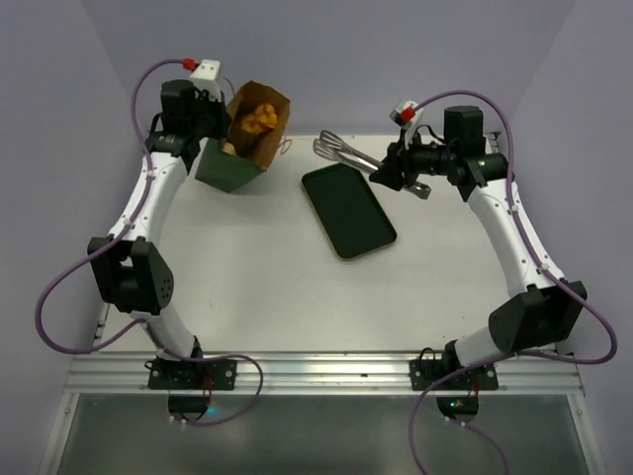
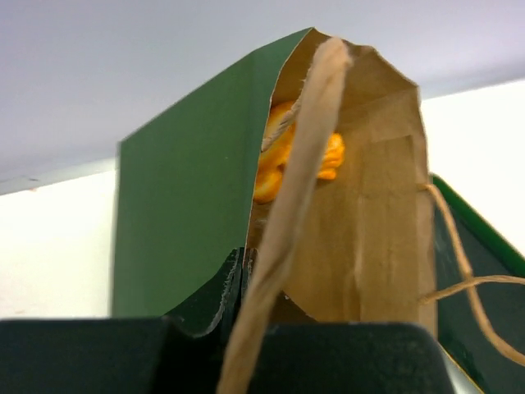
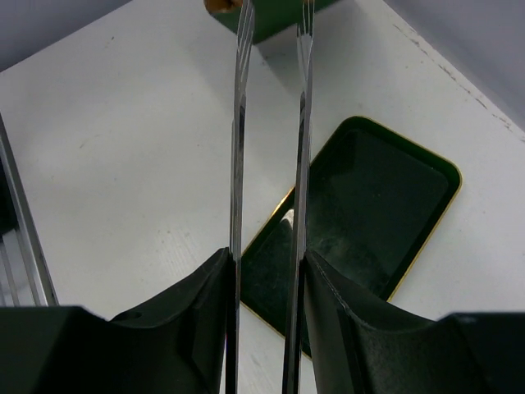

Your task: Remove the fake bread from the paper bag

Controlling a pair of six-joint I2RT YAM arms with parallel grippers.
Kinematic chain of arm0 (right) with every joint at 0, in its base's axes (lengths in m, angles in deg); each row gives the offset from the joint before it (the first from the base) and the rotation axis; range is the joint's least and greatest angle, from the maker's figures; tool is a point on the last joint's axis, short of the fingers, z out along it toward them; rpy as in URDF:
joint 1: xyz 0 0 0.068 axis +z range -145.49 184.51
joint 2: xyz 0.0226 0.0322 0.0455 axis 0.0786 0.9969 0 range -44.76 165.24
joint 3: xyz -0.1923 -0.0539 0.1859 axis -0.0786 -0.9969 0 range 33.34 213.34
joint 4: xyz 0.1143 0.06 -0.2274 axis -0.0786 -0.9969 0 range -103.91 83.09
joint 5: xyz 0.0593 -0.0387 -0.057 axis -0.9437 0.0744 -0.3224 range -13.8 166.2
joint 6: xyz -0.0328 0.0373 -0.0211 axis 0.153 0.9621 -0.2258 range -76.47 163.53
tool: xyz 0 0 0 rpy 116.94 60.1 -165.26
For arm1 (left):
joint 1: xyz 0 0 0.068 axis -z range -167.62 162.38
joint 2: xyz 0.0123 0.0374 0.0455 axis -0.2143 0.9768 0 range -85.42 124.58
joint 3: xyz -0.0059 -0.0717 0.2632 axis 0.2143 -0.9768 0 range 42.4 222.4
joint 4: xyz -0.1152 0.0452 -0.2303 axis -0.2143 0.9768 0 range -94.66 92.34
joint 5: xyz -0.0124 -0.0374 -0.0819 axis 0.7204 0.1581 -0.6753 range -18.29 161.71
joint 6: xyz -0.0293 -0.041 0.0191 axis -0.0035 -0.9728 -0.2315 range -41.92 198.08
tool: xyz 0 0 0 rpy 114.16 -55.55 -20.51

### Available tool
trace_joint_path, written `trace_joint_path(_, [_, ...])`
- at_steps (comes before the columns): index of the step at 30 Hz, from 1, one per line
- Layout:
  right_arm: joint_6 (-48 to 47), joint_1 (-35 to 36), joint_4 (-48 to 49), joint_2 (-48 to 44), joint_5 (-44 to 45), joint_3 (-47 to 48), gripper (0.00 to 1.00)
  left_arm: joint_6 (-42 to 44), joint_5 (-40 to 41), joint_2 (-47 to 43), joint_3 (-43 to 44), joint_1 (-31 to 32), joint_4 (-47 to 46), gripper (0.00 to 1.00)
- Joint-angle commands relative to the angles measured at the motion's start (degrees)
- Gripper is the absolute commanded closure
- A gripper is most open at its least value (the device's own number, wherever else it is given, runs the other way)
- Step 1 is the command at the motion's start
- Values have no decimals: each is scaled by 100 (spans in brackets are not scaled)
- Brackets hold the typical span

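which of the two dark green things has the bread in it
The paper bag at far left, pinched by the left gripper: orange bread shows in its open mouth. The flat tan-rimmed tray holds none.

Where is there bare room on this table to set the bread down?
The broad white table between the tray and the near edge is bare, and so is the strip between tray and paper bag. The tray holds nothing. The far edge is crowded with bag and tongs.
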Motion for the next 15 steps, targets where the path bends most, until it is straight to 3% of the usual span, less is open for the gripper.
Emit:
trace_joint_path(1, [244,154,-11,145,-326,351,58,283,-14,-269,-521,408,-573,100])
trace_joint_path(6, [341,513,-64,250,-370,317,58,46,-206,-462,-1601,541,-1152,100])
trace_joint_path(15, [113,839,-362,461,-116,474,59,-332,-769,-927,-2569,647,-1672,100])
